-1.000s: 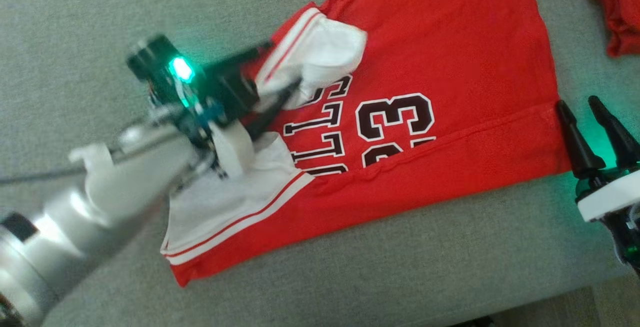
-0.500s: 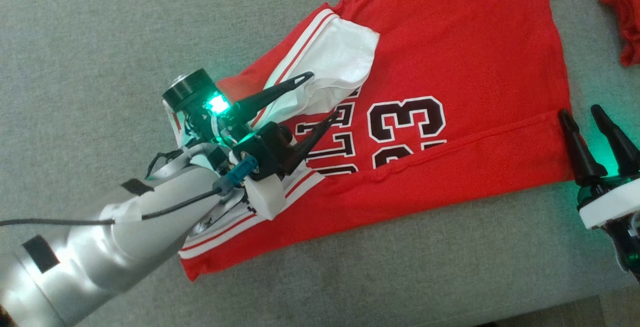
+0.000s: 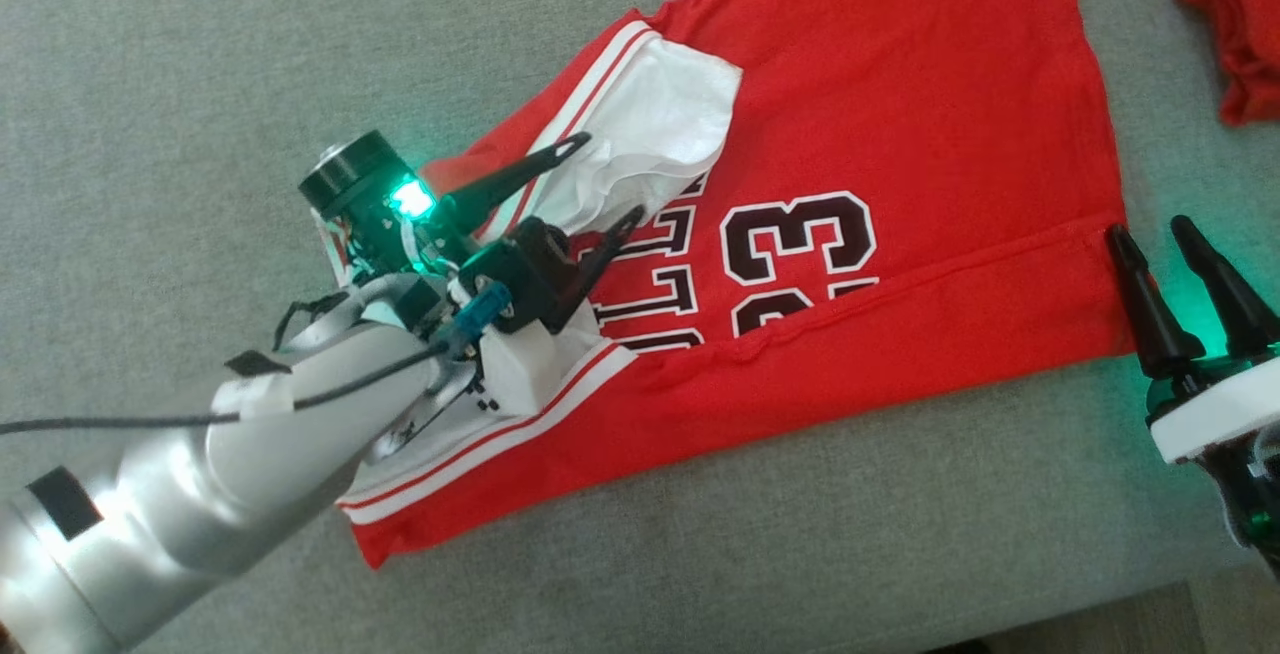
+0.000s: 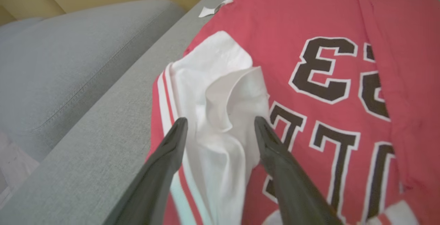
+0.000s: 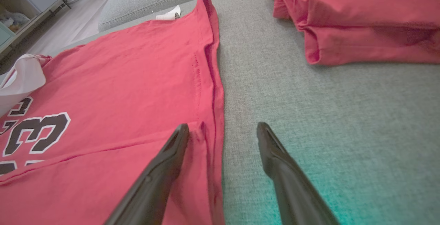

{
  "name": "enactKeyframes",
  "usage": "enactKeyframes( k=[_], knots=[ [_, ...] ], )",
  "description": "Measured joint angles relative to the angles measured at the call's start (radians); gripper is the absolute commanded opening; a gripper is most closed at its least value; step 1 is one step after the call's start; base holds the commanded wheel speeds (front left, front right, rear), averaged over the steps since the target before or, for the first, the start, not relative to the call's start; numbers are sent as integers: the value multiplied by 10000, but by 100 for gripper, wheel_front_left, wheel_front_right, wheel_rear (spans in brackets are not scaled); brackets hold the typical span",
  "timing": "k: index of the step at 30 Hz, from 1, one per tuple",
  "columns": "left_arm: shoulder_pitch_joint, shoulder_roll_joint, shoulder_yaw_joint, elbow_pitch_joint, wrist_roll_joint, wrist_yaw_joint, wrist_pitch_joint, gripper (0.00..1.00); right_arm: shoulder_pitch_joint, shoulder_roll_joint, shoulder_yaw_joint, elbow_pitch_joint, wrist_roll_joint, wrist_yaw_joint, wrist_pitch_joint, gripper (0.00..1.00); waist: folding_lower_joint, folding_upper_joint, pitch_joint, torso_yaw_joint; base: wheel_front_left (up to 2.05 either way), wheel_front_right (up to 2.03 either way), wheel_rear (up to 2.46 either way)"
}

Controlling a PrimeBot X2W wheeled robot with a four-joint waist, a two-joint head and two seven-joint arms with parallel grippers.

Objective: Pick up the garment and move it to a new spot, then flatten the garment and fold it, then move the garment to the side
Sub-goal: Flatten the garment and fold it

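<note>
Currently, the left gripper point(image 3: 610, 179) hangs open over the white sleeve point(image 3: 670, 124) of the red garment point(image 3: 900, 114); the right gripper point(image 3: 1147, 229), also open, straddles its hem.

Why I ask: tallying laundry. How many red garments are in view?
2: the jersey spread out centrally, and a red pile at the head view's upper right, cut off; it may hold more.

One red shirt point(image 3: 900, 114) across the middle of the frame, with two white sleeves point(image 3: 670, 114) and one white label point(image 5: 168, 14) at its top edge. One more heap of red cloth point(image 3: 1235, 24) in the upper right corner. Two grippers: left gripper point(image 3: 611, 176) centre left, right gripper point(image 3: 1146, 227) at the right edge, two dark fingers point(image 3: 1150, 304) apiece. One grey couch point(image 3: 200, 54) underneath.
</note>
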Motion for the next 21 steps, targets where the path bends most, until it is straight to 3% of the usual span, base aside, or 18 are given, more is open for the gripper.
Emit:
enactKeyframes(
  k=[2, 3, 4, 7, 21],
  knots=[
    [-15, 46, -4, 38, -79, -54, 280, 100, 0, 6, 4, 0, 10, 0, 0, 100, 1, 0, -4, -33, 0, 0, 0],
    [-32, 71, -4, 50, -128, -54, 414, 85, 0, 6, 6, 0, 10, 0, 0, 100, 1, 0, -9, -46, 0, 0, 0],
    [-56, 102, -4, 54, -169, -58, 552, 52, 0, 6, 4, 2, 10, 0, 0, 100, 1, 0, -19, -53, 0, 0, 0],
    [-104, 201, 2, -59, -293, -117, 769, 1, 2, 6, 0, 4, 36, 0, 0, 100, 1, 0, -65, -50, 0, 0, 0],
    [-732, 1104, 48, -1998, -198, -130, 1384, 0, 28, 17, -10, 6, 35, 0, 0, 100, 0, 0, -360, 57, 0, 0, 0]
  ],
)
